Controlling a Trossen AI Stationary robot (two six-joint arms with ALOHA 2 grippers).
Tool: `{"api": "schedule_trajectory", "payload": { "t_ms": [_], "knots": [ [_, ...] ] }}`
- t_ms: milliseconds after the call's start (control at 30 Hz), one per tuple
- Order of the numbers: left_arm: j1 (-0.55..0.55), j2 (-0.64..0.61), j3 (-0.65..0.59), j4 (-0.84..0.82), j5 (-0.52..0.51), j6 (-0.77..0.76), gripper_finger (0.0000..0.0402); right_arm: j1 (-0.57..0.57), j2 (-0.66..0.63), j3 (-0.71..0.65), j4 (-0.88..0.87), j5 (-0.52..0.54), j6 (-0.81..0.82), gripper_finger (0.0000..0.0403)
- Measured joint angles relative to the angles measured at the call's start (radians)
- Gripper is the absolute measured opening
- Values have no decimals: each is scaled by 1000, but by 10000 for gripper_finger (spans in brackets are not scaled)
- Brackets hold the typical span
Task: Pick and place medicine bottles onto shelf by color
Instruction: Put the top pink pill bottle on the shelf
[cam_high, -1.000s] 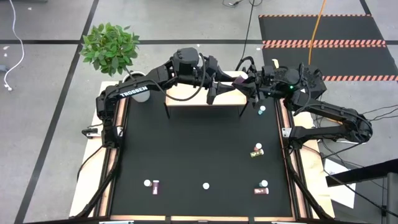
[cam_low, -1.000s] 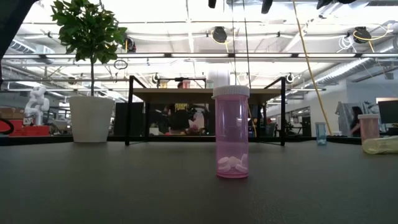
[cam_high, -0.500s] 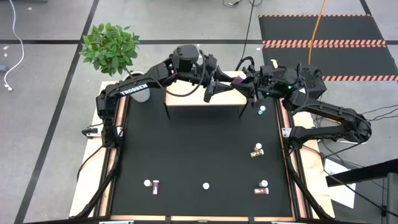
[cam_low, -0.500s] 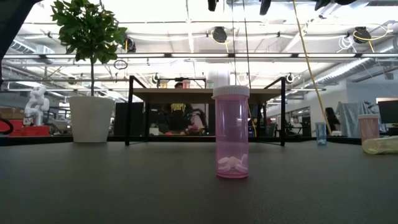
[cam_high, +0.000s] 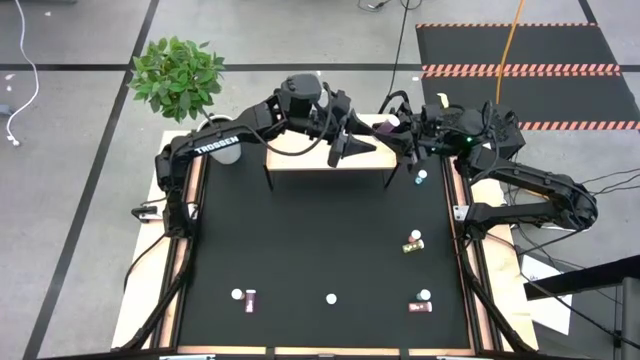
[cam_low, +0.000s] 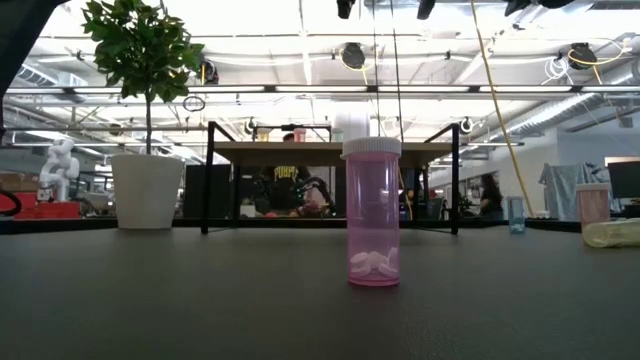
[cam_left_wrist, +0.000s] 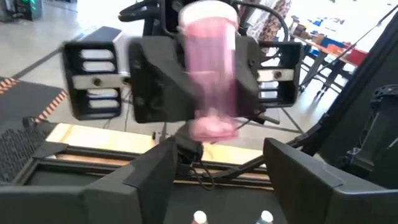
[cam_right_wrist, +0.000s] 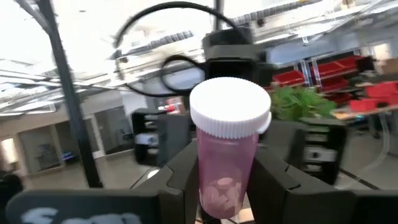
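Note:
A pink medicine bottle (cam_right_wrist: 227, 155) with a white cap hangs in the air over the right end of the shelf (cam_high: 300, 160), a light wooden board on thin dark legs at the table's far edge. My right gripper (cam_high: 402, 132) is shut on it. Facing it from the left, my left gripper (cam_left_wrist: 221, 152) stands open over the shelf's near edge, a short way from the bottle (cam_left_wrist: 210, 74), with nothing between its fingers. Other bottles rest on the black table: a teal one (cam_high: 421, 178), a yellow one (cam_high: 412, 243) and pink ones (cam_high: 420, 306) (cam_high: 250, 300). My right gripper pinches the pink bottle's body (cam_right_wrist: 225, 186), below the white cap, between its two fingers. The fingers (cam_right_wrist: 181, 171) come about level from the table's right side, one on each side of the body. The bottle stands upright, cap up, lifted clear of the shelf.
A potted plant (cam_high: 178, 75) in a white pot (cam_low: 147, 190) stands at the far left corner. An upright pink bottle (cam_low: 372, 215) is at the table's near middle. A yellow bottle (cam_low: 612, 233) lies on its side at the right, beside upright pink (cam_low: 592, 205) and teal (cam_low: 515, 213) bottles.
My left gripper has turned about its wrist over the shelf's near edge, and its fingers stand wider apart than a second ago. The pink bottle stays where it was in my right gripper.

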Motion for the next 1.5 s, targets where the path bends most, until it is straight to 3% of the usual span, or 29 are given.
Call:
{"api": "schedule_trajectory", "payload": {
  "t_ms": [267, 1167, 1500],
  "knots": [
    [2, 0, 0, 56, 1, 24, 271, 0, 5, 0, -11, -23, -1, 98],
    [3, 26, 0, 75, 17, 10, 144, -1, 8, 1, -7, -13, 4, 98],
    [8, 28, 0, 72, 20, 24, 140, -19, 8, 2, -39, -15, 9, 111]
  ]
}}
